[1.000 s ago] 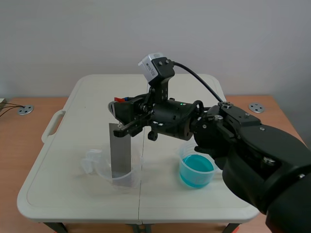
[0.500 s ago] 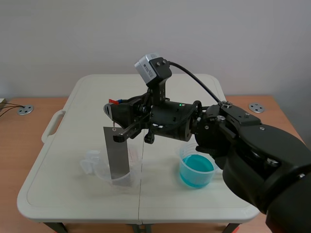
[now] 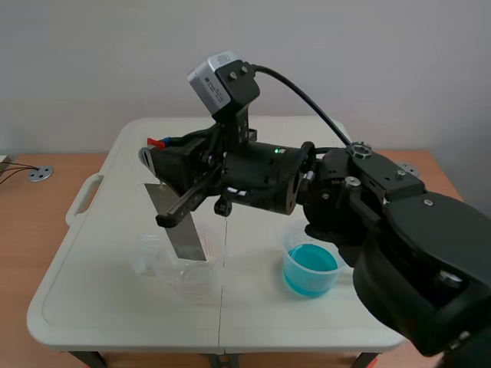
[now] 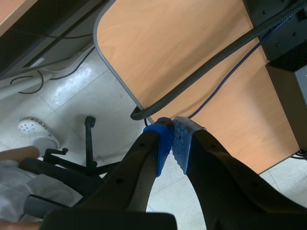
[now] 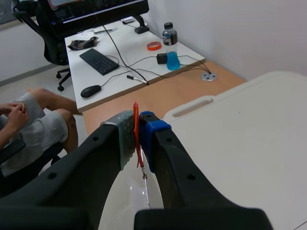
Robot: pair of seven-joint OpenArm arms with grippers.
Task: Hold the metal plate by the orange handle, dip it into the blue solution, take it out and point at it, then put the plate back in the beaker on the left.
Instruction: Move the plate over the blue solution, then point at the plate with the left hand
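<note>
Right gripper [image 3: 163,156] reaches in above the clear beaker [image 3: 165,267], clamped on the handle [image 5: 135,109]. My blue beaker [image 3: 310,270] stands well apart from the clear beaker. My plate [image 3: 182,228] hangs tilted, lower edge at the clear beaker's mouth. I judge this the lift-out. Next I need it clear, then carried to the blue. My left gripper [image 4: 171,133] is closed and empty, far from the clear beaker.

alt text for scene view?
Right gripper, reaching across from the right, holds a tilted metal plate by its orange handle, the plate's lower end in a clear beaker. A beaker of blue solution stands to its right on a white table.
</note>
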